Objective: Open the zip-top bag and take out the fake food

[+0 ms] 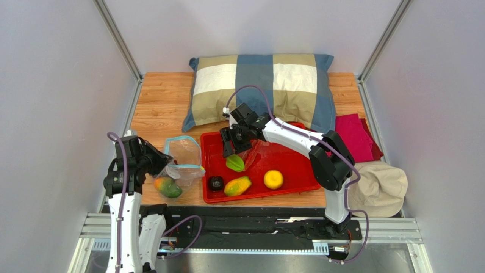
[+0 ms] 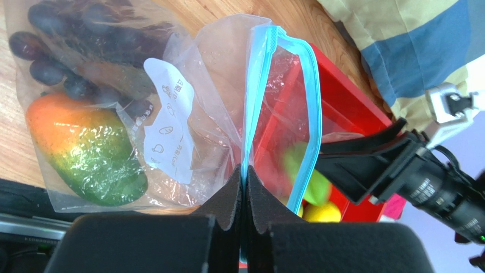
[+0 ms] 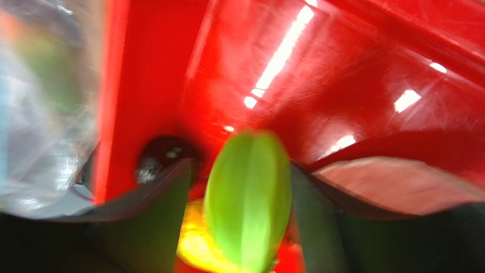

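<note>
The zip-top bag point(image 1: 183, 158) stands open on the table left of the red tray point(image 1: 296, 165). My left gripper point(image 1: 165, 168) is shut on its blue-green zip strip point(image 2: 248, 102), pinching one side of the mouth point(image 2: 243, 170). Inside the bag are a mango point(image 2: 85, 151) and purple grapes point(image 2: 54, 54). My right gripper point(image 1: 229, 149) hangs over the tray with its fingers apart. The green star fruit point(image 1: 234, 163) is just below and between them, blurred in the right wrist view point(image 3: 247, 199), with a gap on its left side. The tray also holds a dark round fruit point(image 1: 215, 183), a mango point(image 1: 238, 186) and a yellow-orange citrus point(image 1: 273, 180).
A plaid pillow point(image 1: 262, 85) lies behind the tray. A red cloth point(image 1: 356, 136) and a beige sun hat point(image 1: 378, 187) lie at the right. Grey walls close in both sides.
</note>
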Robot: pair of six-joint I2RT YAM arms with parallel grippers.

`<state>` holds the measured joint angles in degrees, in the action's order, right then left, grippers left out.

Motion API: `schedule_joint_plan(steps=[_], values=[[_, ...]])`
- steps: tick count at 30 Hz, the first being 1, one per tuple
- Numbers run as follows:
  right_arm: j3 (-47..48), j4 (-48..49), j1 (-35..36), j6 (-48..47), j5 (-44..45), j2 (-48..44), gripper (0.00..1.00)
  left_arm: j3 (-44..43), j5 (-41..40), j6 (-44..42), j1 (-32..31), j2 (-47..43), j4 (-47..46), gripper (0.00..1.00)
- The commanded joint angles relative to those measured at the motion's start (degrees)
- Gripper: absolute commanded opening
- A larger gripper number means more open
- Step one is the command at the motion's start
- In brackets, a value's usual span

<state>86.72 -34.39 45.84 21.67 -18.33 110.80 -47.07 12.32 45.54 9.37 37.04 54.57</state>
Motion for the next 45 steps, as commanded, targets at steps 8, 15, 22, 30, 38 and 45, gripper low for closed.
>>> schedule_joint_plan(steps=[8,15,22,30,38,45], values=[[11.9,-1.5,2.2,-6.7,5.0,0.4,0.89,-6.8,-0.7,-10.3,-1.4,4.0,-1.8,0.00],[30.5,-3.2,6.4,-6.5,-3.9,6.7,0.68,-7.4,1.0,-9.7,-1.4,2.6,-1.5,0.00],[35.0,0.2,12.2,-5.9,-11.5,14.6,0.50,-11.3,4.1,-11.0,-1.4,4.8,-2.0,0.00],[30.8,11.1,14.1,-3.1,-11.7,19.4,0.45,-12.1,8.0,-7.9,-1.5,6.6,-2.7,0.00],[23.9,23.2,14.1,2.1,-2.2,21.6,0.65,-9.9,8.4,-2.6,-1.5,4.8,-3.1,0.00],[22.4,33.3,14.1,11.5,-5.0,25.4,0.68,-7.3,10.1,0.4,-1.5,3.4,-3.5,0.00]])
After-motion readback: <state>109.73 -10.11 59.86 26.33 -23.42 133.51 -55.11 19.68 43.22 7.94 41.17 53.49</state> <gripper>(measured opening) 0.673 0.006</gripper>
